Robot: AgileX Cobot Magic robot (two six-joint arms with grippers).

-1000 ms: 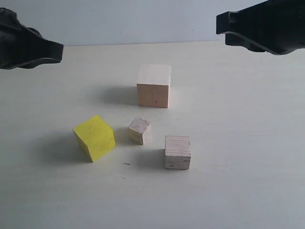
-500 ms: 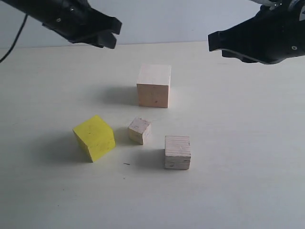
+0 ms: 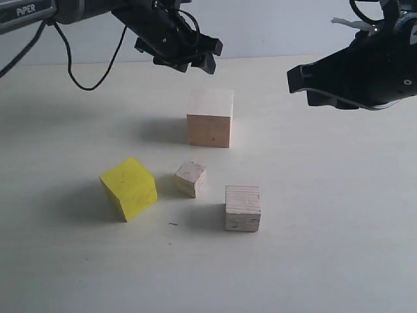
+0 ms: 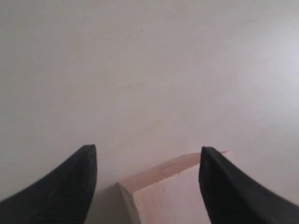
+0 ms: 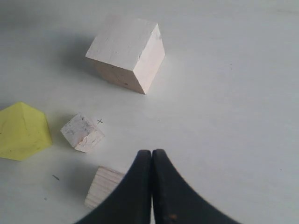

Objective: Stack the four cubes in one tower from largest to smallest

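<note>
The largest pale wood cube [image 3: 210,117] stands alone at the table's middle back. The yellow cube [image 3: 129,188], the smallest pale cube [image 3: 191,178] and the layered-grain cube [image 3: 243,208] sit apart in front of it. My left gripper [image 3: 199,57] hangs open above and just behind the largest cube [image 4: 173,191], whose top corner shows between its fingertips [image 4: 79,172]. My right gripper [image 3: 296,77] is shut and empty, hovering high at the right. Its wrist view looks down on the largest cube [image 5: 126,53], yellow cube [image 5: 22,131], smallest cube [image 5: 82,132] and layered cube [image 5: 105,187].
The pale table [image 3: 339,215] stretches around the cubes, with a light wall [image 3: 260,26] behind it. A black cable [image 3: 85,72] trails from the left arm over the table's back left.
The left arm has swung in from the far left to above the largest cube. The right arm has barely shifted. The cubes have not moved.
</note>
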